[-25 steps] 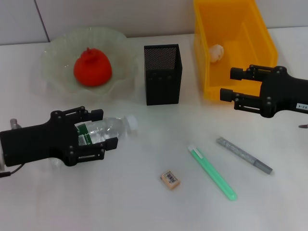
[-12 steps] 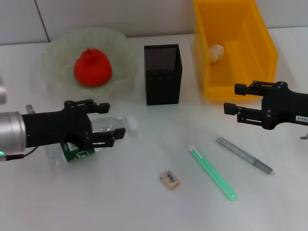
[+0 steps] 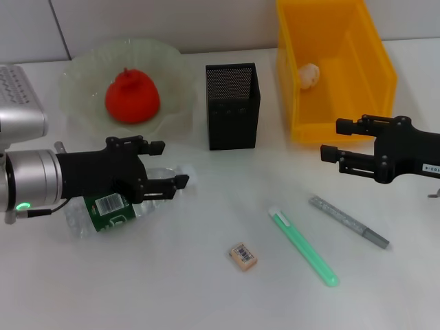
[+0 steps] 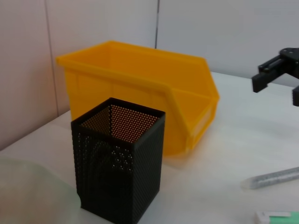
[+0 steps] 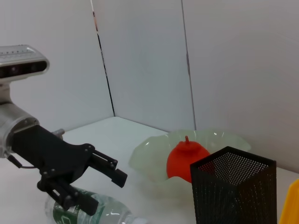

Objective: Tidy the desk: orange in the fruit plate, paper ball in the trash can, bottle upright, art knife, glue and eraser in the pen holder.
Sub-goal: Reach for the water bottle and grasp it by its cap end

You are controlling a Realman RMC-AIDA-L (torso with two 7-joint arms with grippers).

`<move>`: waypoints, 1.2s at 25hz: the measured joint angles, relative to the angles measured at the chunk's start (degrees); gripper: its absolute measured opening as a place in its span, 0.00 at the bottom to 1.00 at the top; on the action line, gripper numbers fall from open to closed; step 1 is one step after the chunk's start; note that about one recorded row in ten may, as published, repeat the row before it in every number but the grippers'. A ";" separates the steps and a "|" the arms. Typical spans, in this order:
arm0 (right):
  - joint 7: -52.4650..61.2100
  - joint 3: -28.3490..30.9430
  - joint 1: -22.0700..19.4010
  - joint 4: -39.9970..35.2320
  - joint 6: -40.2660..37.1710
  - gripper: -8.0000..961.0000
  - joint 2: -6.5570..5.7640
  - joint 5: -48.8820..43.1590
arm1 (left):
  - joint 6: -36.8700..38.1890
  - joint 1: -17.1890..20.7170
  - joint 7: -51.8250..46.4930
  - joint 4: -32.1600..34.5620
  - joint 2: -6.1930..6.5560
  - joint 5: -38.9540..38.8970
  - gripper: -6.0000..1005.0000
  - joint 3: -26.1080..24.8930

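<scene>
We see the left gripper point(image 3: 166, 166) with jaws spread above the lying bottle point(image 3: 117, 206); the right gripper point(image 3: 333, 142) also spread beside the trash can point(image 3: 375, 69).

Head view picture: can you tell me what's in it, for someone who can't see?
The left gripper hovers above a clear plastic bottle lying on the white table, its fingers open. The right gripper hovers open beside the yellow bin, near a black mesh pen holder.

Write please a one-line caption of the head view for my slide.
Left gripper open above the lying bottle, while right gripper hovers open near the yellow trash bin.
</scene>
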 joint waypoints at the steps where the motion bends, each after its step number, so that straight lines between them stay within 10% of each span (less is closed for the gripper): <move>1: 0.00 0.00 0.04 0.02 0.00 0.67 0.00 -0.01 | -0.05 -0.23 -0.12 0.00 0.04 0.02 0.78 0.09; 30: -0.01 0.00 0.45 2.39 0.49 0.67 0.05 -0.02 | -9.34 -7.89 -8.02 -2.15 -0.03 9.41 0.78 8.18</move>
